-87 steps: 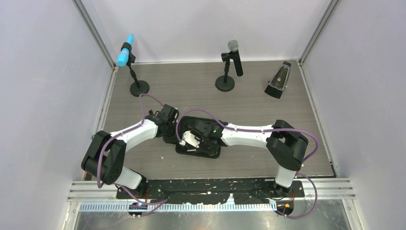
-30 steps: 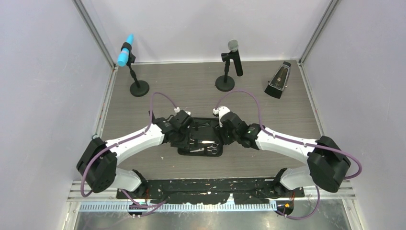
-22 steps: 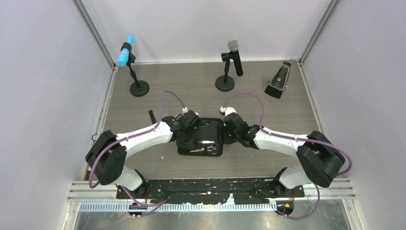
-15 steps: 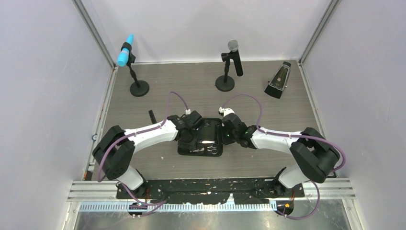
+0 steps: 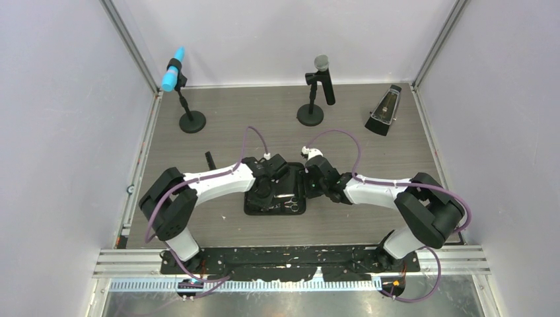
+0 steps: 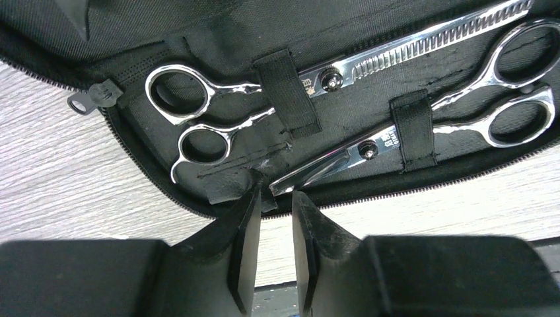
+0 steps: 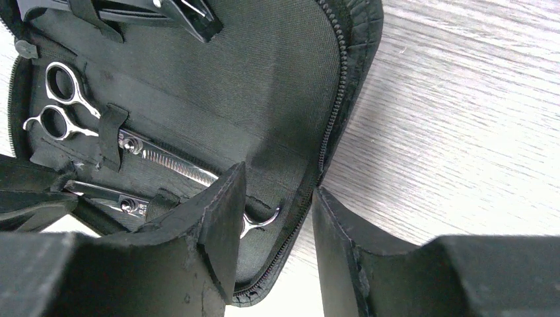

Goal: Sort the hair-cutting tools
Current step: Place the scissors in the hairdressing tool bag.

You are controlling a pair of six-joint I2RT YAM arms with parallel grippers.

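The scissors are silver, the case black, the table grey wood-grain

Tiny engravings on scissors — illegible

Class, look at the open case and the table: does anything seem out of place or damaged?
Yes: a small black piece lies alone on the table, left of the case. Inside, the toothed scissors and plain scissors sit strapped in.

Two scissors — one case — two microphones
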